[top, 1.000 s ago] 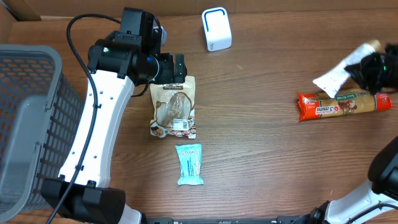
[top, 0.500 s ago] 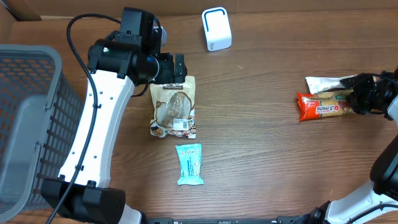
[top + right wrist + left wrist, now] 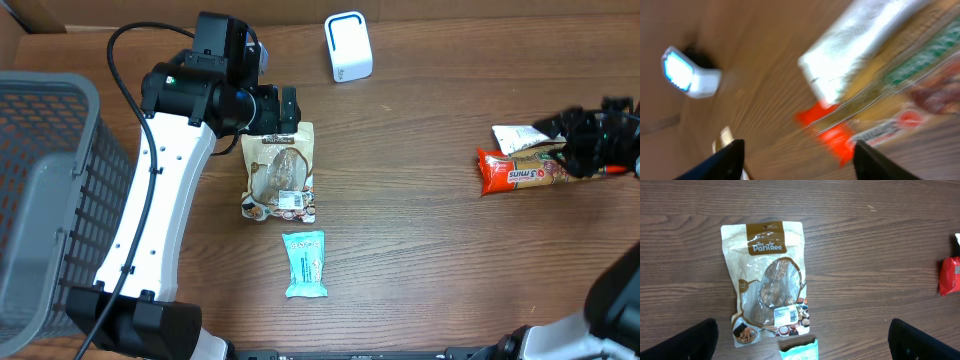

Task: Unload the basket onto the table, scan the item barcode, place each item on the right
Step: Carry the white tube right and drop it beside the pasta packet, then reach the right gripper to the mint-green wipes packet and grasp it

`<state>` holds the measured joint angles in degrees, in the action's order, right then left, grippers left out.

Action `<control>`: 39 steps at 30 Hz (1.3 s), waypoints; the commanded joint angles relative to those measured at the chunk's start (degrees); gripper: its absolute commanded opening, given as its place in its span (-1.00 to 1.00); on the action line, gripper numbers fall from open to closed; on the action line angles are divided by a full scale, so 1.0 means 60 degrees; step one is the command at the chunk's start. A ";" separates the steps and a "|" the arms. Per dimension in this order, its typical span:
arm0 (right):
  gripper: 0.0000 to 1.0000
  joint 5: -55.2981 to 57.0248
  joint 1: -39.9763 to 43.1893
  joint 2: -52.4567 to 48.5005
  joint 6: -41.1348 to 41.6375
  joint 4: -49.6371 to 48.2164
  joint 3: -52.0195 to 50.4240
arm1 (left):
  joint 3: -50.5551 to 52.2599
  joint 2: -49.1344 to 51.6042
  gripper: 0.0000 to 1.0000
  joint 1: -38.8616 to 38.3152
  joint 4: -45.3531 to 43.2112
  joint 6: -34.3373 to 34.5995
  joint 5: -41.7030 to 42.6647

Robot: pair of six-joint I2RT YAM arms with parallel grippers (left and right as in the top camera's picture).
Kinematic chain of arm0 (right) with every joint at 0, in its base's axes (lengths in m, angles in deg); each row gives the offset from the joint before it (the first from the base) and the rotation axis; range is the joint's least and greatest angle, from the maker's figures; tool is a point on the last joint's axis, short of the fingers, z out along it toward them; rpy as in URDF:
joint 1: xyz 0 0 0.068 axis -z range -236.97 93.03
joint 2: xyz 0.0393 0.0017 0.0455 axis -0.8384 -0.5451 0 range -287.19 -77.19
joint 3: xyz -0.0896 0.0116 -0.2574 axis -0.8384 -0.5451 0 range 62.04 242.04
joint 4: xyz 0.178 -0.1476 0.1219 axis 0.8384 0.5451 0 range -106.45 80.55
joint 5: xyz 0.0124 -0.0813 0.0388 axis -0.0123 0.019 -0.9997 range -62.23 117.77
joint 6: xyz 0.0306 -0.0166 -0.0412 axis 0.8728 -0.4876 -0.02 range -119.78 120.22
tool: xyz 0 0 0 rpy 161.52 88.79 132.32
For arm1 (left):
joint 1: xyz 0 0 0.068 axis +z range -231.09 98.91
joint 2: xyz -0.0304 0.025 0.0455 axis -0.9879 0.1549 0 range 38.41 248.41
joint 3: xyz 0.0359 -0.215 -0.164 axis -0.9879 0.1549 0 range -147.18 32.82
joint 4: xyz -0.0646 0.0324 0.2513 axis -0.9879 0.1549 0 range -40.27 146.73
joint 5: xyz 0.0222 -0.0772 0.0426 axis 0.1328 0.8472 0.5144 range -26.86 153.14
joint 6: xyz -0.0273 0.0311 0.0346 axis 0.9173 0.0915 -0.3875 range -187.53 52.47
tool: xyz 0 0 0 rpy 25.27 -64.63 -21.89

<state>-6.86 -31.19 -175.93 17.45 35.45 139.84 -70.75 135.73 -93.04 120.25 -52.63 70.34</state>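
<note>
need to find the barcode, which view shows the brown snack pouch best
The left wrist view: the brown snack pouch lies flat, whole and sharp, white label near its bottom. Overhead shows it smaller, its top edge partly hidden by the left gripper. The right wrist view is too blurred to tell.

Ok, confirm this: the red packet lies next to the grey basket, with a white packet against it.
Not quite. The overhead view shows the red packet by the right end effector, across the table from the grey basket. A white packet does lie against it.
</note>
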 commanded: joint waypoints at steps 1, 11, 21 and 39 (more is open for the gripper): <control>0.65 -0.0364 -0.0914 0.1151 -0.1042 0.0670 0.0583 | -0.0051 0.0084 0.99 0.0025 -0.0015 0.0091 -0.0058; 0.77 -0.0521 -0.5544 0.0951 -0.1231 0.1264 -0.0004 | -0.0051 0.0084 0.99 0.0025 -0.0015 0.0091 -0.0058; 0.75 -0.0018 -0.9602 -0.0929 0.0397 -0.0397 -0.0659 | -0.0051 0.0084 0.99 0.0025 -0.0015 0.0095 -0.0058; 0.30 0.0262 -1.2018 -0.2714 0.3111 -0.1242 -0.1177 | -0.0051 0.0084 1.00 0.0025 -0.0015 0.0091 -0.0058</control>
<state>-6.18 -102.86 -191.90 32.73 28.57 133.61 -70.75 135.73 -93.04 120.25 -52.63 70.34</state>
